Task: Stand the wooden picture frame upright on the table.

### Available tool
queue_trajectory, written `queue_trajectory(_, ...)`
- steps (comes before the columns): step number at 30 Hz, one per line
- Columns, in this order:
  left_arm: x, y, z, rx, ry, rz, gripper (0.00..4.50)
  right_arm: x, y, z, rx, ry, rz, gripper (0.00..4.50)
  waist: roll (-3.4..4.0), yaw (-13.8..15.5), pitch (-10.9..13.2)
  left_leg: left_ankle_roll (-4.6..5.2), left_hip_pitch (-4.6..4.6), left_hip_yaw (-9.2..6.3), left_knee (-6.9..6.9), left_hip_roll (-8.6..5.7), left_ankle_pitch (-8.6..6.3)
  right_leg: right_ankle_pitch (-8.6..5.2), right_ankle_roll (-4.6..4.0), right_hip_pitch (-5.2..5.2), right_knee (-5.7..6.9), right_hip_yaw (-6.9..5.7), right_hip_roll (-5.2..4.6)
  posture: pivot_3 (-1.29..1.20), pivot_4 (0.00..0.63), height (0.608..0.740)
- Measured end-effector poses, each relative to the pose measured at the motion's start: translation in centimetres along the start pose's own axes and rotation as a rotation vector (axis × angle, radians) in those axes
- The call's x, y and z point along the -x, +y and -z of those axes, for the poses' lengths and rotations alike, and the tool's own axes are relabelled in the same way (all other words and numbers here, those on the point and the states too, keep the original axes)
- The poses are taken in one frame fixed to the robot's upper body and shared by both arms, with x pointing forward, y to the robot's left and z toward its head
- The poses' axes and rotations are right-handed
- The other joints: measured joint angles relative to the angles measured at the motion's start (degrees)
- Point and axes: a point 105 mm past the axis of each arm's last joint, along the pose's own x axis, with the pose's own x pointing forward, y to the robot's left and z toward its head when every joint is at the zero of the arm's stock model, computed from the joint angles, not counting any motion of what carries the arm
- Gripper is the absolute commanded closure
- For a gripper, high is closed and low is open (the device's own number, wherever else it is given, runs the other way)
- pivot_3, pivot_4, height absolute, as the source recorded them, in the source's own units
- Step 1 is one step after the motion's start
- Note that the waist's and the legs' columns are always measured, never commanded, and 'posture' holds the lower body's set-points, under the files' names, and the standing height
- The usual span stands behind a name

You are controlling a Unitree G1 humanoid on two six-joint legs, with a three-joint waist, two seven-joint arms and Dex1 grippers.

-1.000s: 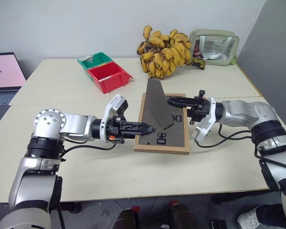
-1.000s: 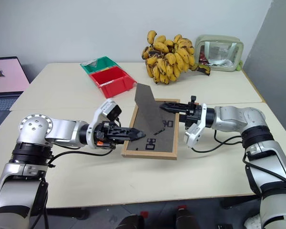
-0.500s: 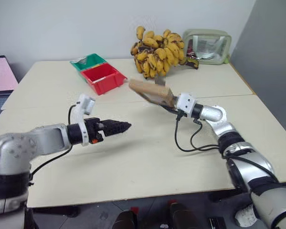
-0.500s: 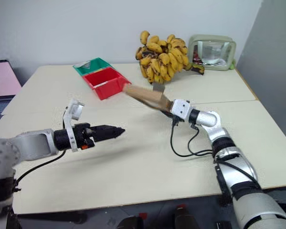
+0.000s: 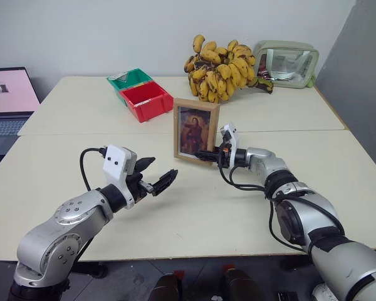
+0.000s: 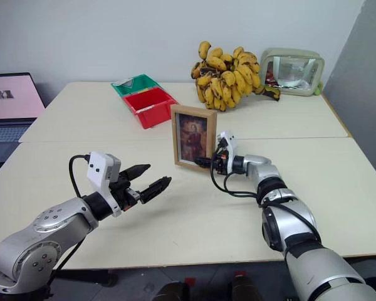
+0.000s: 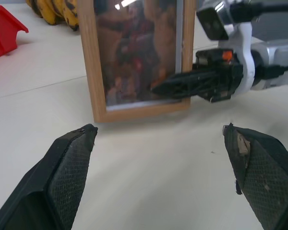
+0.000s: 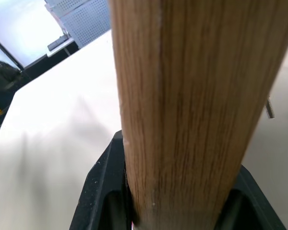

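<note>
Wooden picture frame [image 5: 196,131]: standing upright at centre of table [image 5: 194,207], portrait facing camera; right gripper [image 5: 208,154] pinching its lower right edge, steadying it; left gripper [image 5: 155,179] hovering lower left, fingers spread wide, holding nothing

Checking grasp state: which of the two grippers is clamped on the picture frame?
The right gripper: its fingers pinch the wooden picture frame at its lower right edge. The left gripper hangs open over the table, apart from the frame.
</note>
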Motion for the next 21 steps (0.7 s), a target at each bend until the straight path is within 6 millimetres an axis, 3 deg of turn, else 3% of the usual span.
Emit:
queue_trajectory(4,0.0,0.2,0.0,-0.013,0.007,0.008,0.0,-0.1,0.2,1.3,0.006,0.012,-0.004,3.18,0.0,-0.3,0.0,0.0,0.02,0.01,0.02,0.01,0.0,0.0,0.0,0.0,0.05,0.01,0.19,0.0,0.15,0.74)
queue_trajectory(5,-0.1,0.3,-0.1,-0.016,0.005,0.009,0.0,-0.1,0.2,1.3,0.009,0.012,-0.004,2.48,0.0,-0.4,0.0,0.0,0.02,0.0,0.02,0.01,0.0,0.0,0.0,0.0,0.06,-0.01,0.22,0.0,0.15,0.74)
queue_trajectory(11,-0.5,1.7,0.0,-0.029,0.019,-0.014,0.0,0.3,0.3,3.2,-0.011,0.054,-0.011,1.08,0.0,-0.5,0.0,0.0,0.02,-0.01,0.02,0.02,0.0,0.0,0.0,0.01,0.07,0.0,0.27,0.0,0.15,0.74)
queue_trajectory(14,-0.8,2.2,-0.1,-0.031,0.023,-0.012,0.0,0.9,0.2,3.1,0.023,0.066,-0.029,0.41,-0.01,-0.4,0.0,-0.01,0.02,-0.08,0.03,0.02,0.0,0.0,0.0,0.04,0.06,-0.07,0.28,0.0,0.15,0.74)
queue_trajectory(16,-0.9,2.5,-0.3,-0.037,0.02,-0.005,0.0,2.3,-0.1,3.3,0.046,0.079,-0.039,0.02,-0.02,0.0,0.0,0.0,0.02,-0.07,0.04,-0.01,0.0,0.0,0.0,0.08,0.04,-0.06,0.27,0.0,0.15,0.74)
queue_trajectory(21,-0.4,4.1,-0.4,-0.064,0.072,0.004,0.0,8.8,-1.5,4.0,0.231,0.192,0.066,0.02,-0.02,1.4,0.0,0.0,0.02,-0.2,0.05,-0.03,0.0,-0.01,0.01,0.21,-0.11,-0.16,0.24,0.0,0.15,0.74)
